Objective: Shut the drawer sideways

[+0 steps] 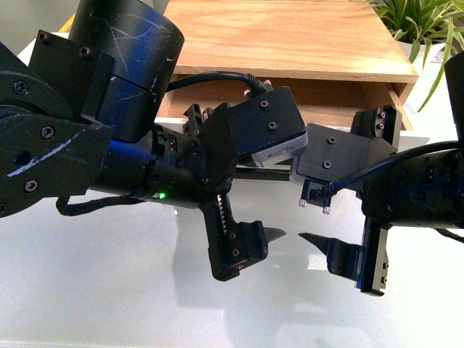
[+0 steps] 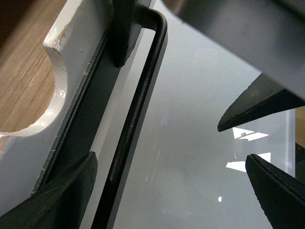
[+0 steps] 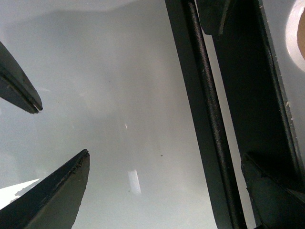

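One wooden drawer [image 2: 64, 33] has white notched front, black handle [image 2: 138, 105].

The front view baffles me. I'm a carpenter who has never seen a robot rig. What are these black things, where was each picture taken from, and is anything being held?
The black shapes are a robot's left arm and right arm, each ending in a two-fingered gripper. The front view looks from the robot's body across a white table to a wooden cabinet whose drawer stands open. A plant is beside it. The other two pictures come from cameras on the wrists, close up. They show the drawer's white front panel and its black bar handle. The left gripper and right gripper are both open, each straddling the bar. Nothing is gripped.
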Controlling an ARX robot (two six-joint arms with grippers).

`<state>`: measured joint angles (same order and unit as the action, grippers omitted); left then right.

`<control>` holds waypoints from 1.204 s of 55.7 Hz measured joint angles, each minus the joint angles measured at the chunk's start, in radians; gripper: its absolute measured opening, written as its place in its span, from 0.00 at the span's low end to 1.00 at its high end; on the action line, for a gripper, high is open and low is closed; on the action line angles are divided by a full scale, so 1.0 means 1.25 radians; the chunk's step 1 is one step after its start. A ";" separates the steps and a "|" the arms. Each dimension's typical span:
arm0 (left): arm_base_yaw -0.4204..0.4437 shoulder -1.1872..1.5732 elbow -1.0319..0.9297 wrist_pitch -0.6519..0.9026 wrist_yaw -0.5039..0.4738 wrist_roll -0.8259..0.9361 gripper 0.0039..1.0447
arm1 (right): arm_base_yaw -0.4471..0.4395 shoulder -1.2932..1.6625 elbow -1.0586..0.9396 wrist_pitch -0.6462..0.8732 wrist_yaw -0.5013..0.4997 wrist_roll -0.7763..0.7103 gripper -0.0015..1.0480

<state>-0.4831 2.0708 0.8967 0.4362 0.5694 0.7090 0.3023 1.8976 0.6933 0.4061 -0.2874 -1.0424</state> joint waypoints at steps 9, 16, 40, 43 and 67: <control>-0.001 0.009 0.027 0.008 -0.028 -0.010 0.92 | -0.008 0.006 0.025 0.004 0.033 0.009 0.91; -0.002 0.010 0.054 0.008 -0.040 -0.018 0.92 | -0.030 0.008 0.061 0.013 0.048 0.013 0.91; -0.009 0.047 0.103 0.016 -0.059 -0.021 0.92 | -0.041 0.039 0.085 0.052 0.076 0.014 0.91; -0.009 0.055 0.113 0.016 -0.068 -0.021 0.92 | -0.041 0.045 0.090 0.057 0.081 0.014 0.91; -0.006 0.110 0.199 -0.005 -0.122 -0.034 0.92 | -0.049 0.092 0.142 0.074 0.133 0.033 0.91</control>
<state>-0.4904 2.2086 1.1454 0.4305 0.4164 0.6670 0.2417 2.0121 0.8707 0.4992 -0.1215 -1.0012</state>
